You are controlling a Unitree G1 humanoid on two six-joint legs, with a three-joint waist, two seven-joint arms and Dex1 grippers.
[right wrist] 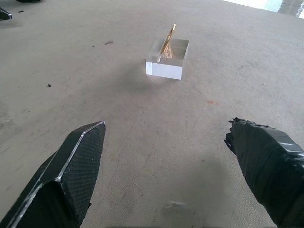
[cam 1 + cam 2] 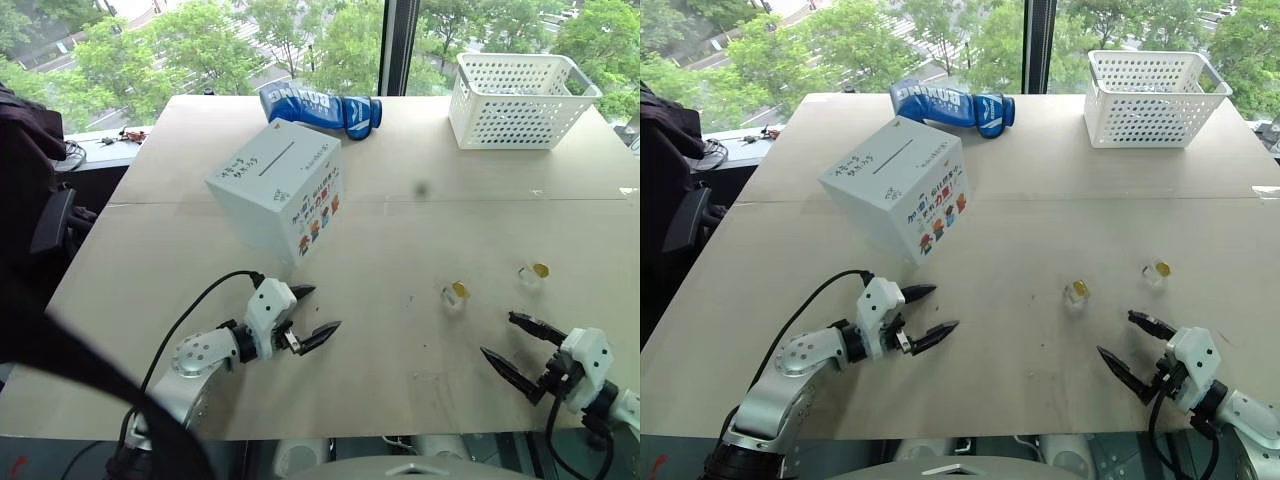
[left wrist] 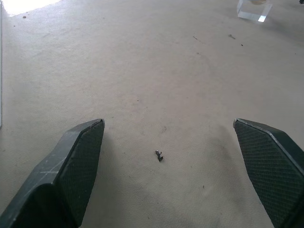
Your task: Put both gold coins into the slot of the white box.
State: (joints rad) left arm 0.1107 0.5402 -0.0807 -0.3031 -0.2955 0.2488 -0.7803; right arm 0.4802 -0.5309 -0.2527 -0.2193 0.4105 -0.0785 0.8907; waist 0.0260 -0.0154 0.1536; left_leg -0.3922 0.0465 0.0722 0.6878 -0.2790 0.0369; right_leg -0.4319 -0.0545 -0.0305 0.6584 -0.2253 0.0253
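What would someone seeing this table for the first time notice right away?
Probably the white box with cartoon figures, sitting tilted left of centre on the table, its slot facing up. Next, two gold coins standing in small clear blocks on the right side, just ahead of the open right gripper. The open left gripper hovers near the box, and a white basket and blue glove sit at the far edge.

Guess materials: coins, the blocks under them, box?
Coins: likely metal or foil, going by the shiny gold glint. Blocks: clear plastic or acrylic; see-through, with crisp bright edges. Box: probably cardboard, matte white with flat printed faces and a cut slot.
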